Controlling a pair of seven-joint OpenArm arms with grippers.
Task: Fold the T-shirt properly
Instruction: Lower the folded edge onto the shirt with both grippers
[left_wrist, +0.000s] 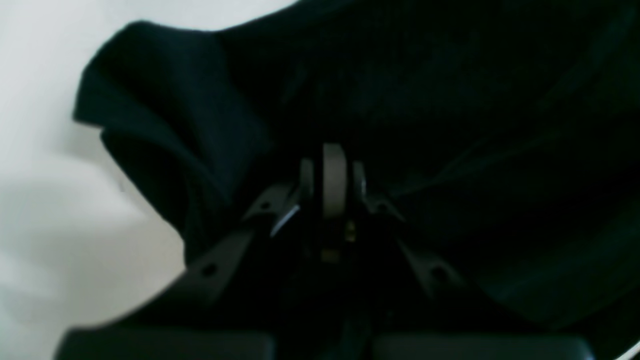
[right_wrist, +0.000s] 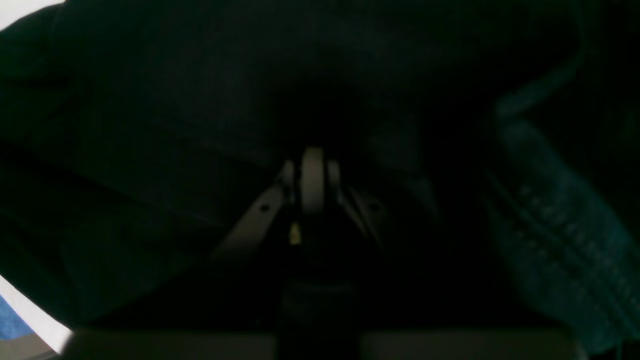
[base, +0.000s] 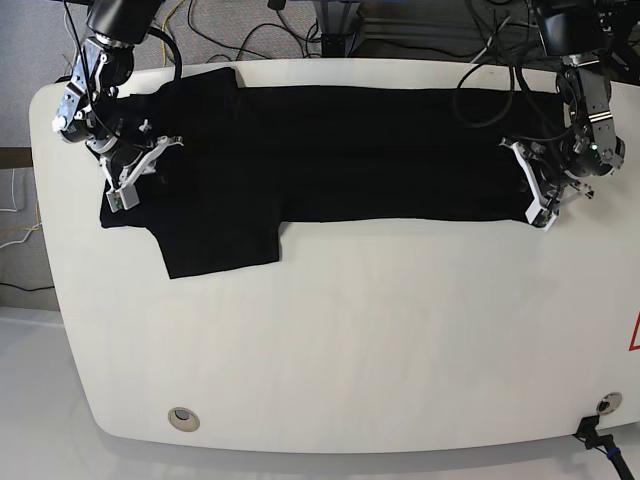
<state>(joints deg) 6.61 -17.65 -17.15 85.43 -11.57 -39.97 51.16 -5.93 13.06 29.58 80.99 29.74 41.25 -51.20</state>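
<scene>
Base view: T-shirt (base: 330, 150) across white table (base: 350, 350), left gripper (base: 535, 205) and right gripper (base: 125, 185) each clenched on its cloth.

This looks like a robotics lab. A wide white rounded table (base: 330, 350) stands on grey carpet (base: 20, 60), with two mounted robot arms (base: 95, 70) and tangled black cables (base: 300, 25) behind.

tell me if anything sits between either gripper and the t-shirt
Nothing visible does. In the base view the left gripper sits at one end of the T-shirt and the right gripper at the other. Both wrist views show shut jaws with black cloth all around them; whether cloth is pinched is too dark to tell.
</scene>
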